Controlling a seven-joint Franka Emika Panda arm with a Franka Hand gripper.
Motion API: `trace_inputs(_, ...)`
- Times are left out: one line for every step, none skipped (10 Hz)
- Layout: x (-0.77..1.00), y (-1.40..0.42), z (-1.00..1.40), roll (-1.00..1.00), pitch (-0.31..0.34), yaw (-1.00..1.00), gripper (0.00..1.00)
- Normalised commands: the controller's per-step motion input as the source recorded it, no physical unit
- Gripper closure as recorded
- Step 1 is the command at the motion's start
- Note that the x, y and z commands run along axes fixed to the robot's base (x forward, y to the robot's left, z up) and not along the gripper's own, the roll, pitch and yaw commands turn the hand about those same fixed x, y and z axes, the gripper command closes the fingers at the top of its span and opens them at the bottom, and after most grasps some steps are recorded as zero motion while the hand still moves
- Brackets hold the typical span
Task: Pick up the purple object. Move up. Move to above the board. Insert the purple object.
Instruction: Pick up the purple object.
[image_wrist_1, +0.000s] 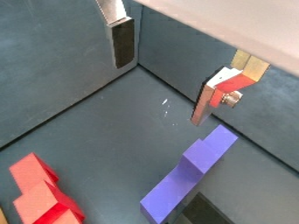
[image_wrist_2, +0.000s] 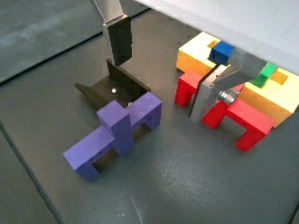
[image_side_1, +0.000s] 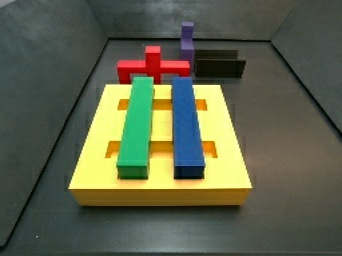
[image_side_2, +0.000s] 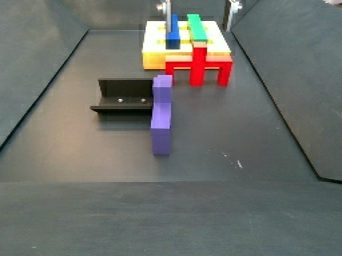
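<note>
Above the worktop (image_side_2: 80, 130), the gripper (image_wrist_2: 163, 66) hangs with its fingers (image_wrist_2: 118, 39) spread wide, empty, clear of the purple block (image_wrist_2: 114, 133).

Hand (image_wrist_2: 163, 74), seen in both wrist views: two flat silver plate fingers (image_wrist_1: 119, 39) carried dark pads; one finger bore a small screw.

The purple object (image_side_2: 162, 112) (a cross-shaped block) lies against the fixture (image_side_2: 123, 98); the pincer (image_wrist_2: 163, 66) hangs open above.
</note>
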Motion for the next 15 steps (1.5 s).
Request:
trace_inputs(0.11,0.00,0.00,0.06,0.010,0.00,0.00)
trace_inputs(0.68,0.00,-0.04,0.00,0.033,-0.28,0.00)
trace_inputs(0.77,0.08,0.00,-0.04,0.011,-0.42,0.00)
trace_inputs(0.73,0.11,0.10,-0.09,0.000,-0.49,0.00)
trace_inputs(0.63,0.13,0.12,-0.11,0.000,-0.59,0.00)
trace_inputs(0.53,0.19,0.09,-0.10,0.000,-0.68,0.00)
trace_inputs(0.42,0.22,0.00,-0.03,0.000,-0.79,0.00)
trace_inputs(0.32,0.17,-0.03,-0.01,0.000,-0.86,0.00)
trace_inputs(0.17,0.05,-0.07,-0.03,0.000,-0.96,0.00)
trace_inputs(0.10,0.00,-0.08,-0.03,0.000,-1.00,0.00)
trace_inputs(0.00,0.00,-0.18,-0.02,0.013,-1.00,0.00)
trace_inputs(0.00,0.00,-0.17,0.00,0.039,-1.00,0.00)
trace_inputs(-0.01,0.00,-0.20,0.00,0.027,-1.00,0.00)
trace_inputs(-0.01,0.00,-0.13,0.00,0.004,-1.00,0.00)
trace_inputs(0.00,0.00,-0.13,-0.01,0.000,-1.00,0.00)
